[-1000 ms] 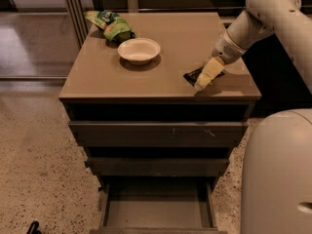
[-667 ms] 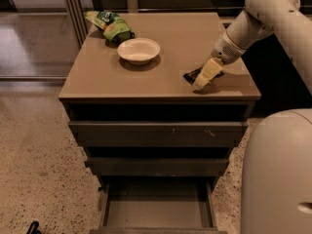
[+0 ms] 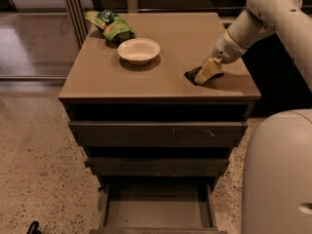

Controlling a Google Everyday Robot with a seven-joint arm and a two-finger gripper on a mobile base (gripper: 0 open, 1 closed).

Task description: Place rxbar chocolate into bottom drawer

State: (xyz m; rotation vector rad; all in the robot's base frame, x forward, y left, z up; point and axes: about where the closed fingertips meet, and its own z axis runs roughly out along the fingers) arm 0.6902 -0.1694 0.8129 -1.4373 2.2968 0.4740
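rxbar chocolate (image 3: 190,74): lying flat on the cabinet top (image 3: 175,38), around 4 o'clock from the top's centre, near the right edge and a bit back from the front edge. Only its black left end shows clearly; the rest is covered by the gripper.

gripper (image 3: 204,76): down on the bar, coming in from 1 o'clock, with the yellowish tip touching or just above the wrapper. Can't tell if it's spread or pinching the bar. White arm (image 3: 263,18) runs up and out toward the top right corner.

bottom drawer (image 3: 156,213): pulled out at the base of the cabinet, directly at 6 o'clock from the top. Its floor is bare and grey. The bar is not in it.

The two upper drawers, top (image 3: 156,133) and middle (image 3: 156,165), each sit a little further back than the level above, stepped.

Other items on top:
- White bowl (image 3: 139,50), at 10 o'clock from centre, upright, well apart from the bar.
- Green chip bag (image 3: 109,26), at 11 o'clock from the bowl, just beside it at the far left corner.

Robot body (image 3: 278,174) fills the lower right of the view, at 3 o'clock from the drawers. Speckled floor (image 3: 39,155) is at 9 o'clock.
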